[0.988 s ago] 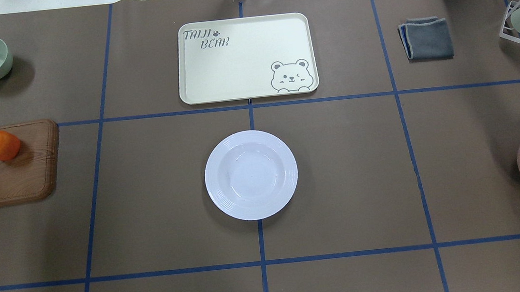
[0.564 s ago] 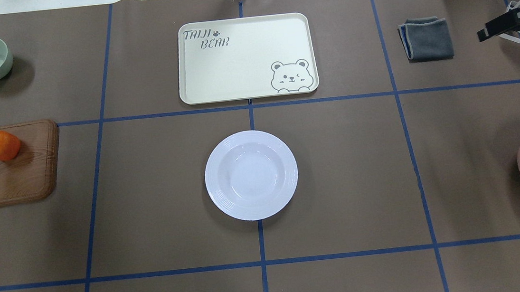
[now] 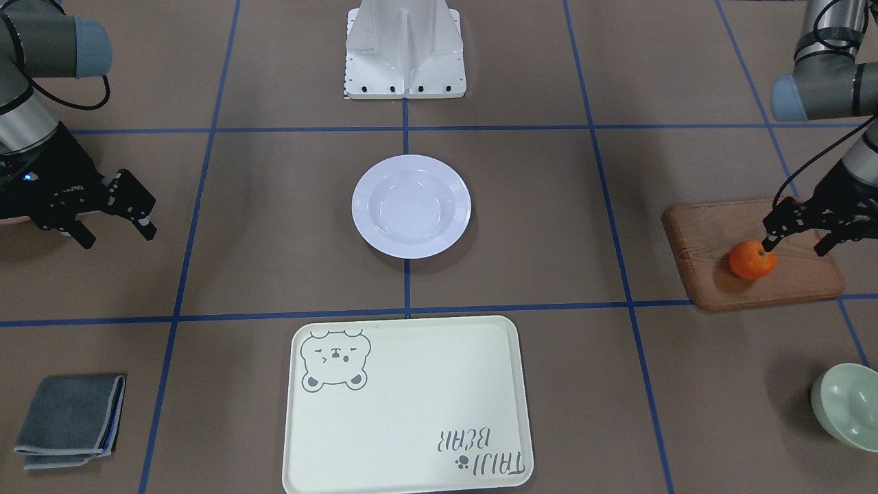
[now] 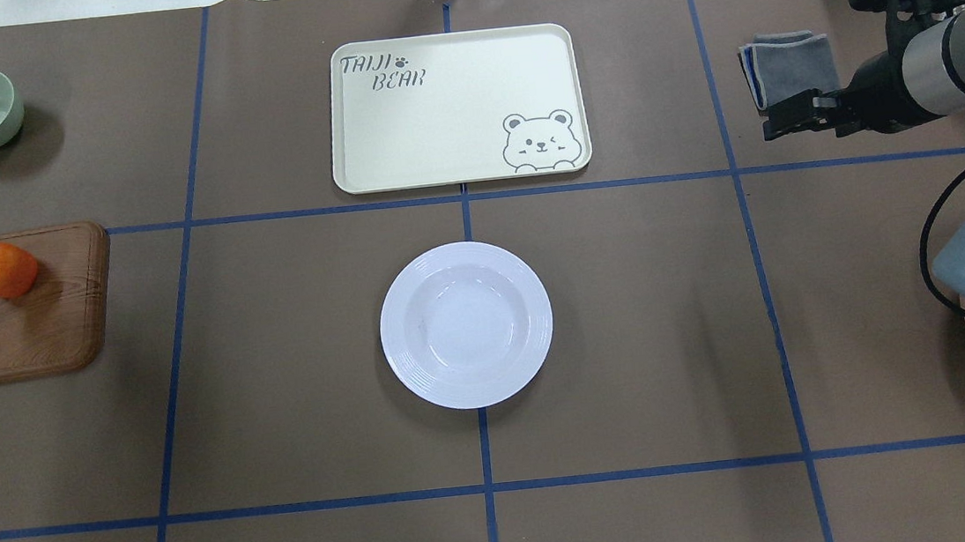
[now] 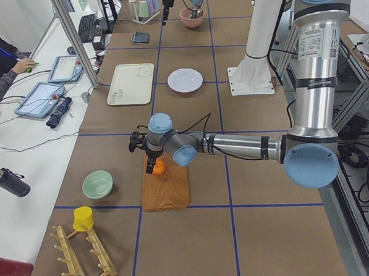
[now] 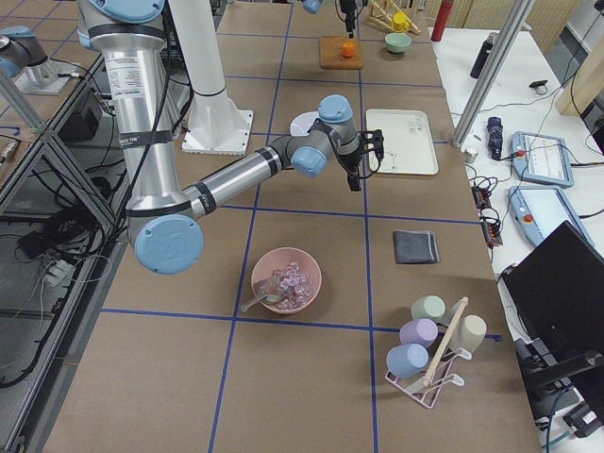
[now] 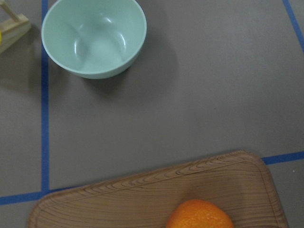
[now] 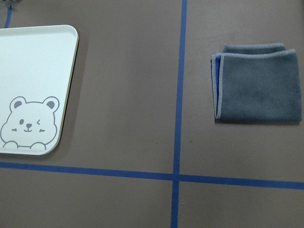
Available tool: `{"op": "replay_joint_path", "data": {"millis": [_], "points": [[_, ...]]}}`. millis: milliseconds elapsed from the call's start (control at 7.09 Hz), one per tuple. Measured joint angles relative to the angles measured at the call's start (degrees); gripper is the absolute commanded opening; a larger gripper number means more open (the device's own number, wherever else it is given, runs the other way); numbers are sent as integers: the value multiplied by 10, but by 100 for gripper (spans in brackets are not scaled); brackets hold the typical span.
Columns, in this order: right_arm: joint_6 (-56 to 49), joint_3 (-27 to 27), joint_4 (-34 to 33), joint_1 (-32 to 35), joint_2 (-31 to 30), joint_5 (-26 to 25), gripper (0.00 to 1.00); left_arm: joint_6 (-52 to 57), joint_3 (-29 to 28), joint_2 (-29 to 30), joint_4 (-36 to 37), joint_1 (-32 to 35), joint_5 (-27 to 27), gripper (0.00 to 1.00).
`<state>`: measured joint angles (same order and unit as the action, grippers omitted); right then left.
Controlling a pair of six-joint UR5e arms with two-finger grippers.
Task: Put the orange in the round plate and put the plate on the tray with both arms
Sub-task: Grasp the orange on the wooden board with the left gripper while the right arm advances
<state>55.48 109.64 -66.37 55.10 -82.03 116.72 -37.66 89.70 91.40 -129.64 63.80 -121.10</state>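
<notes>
I log 0 of 2 done | orange (image 3: pixel 752 259) on wooden board (image 3: pixel 706 281), left | left gripper (image 3: pixel 796 245) just above, jaws apart | right gripper (image 3: pixel 120 238) jaws apart, empty | round plate (image 3: pixel 367 206) centre, tray (image 3: pixel 411 412) farther, both bare

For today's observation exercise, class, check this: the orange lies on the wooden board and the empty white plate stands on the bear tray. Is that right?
Not quite. The round plate is not on the tray; the overhead exterior view shows it on the brown table cover, apart from the tray. The orange does lie on the wooden board, and the plate is empty.
</notes>
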Motion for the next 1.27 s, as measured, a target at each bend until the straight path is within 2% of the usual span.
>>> {"op": "replay_joint_path", "data": {"millis": [706, 847, 988, 1129, 1270], "points": [[6, 2, 1, -4, -1, -3, 100, -8, -51, 28, -3, -45, 34, 98], [6, 1, 1, -4, -2, -4, 100, -7, -58, 32, -3, -51, 35, 96], [6, 1, 1, -5, -2, -4, 100, -7, -62, 34, -3, -59, 36, 42], [6, 0, 1, -5, -1, -4, 100, -7, -62, 34, -8, -63, 36, 0], [6, -1, 1, -5, -1, -4, 100, -7, -63, 33, -14, -65, 35, 0]]}}
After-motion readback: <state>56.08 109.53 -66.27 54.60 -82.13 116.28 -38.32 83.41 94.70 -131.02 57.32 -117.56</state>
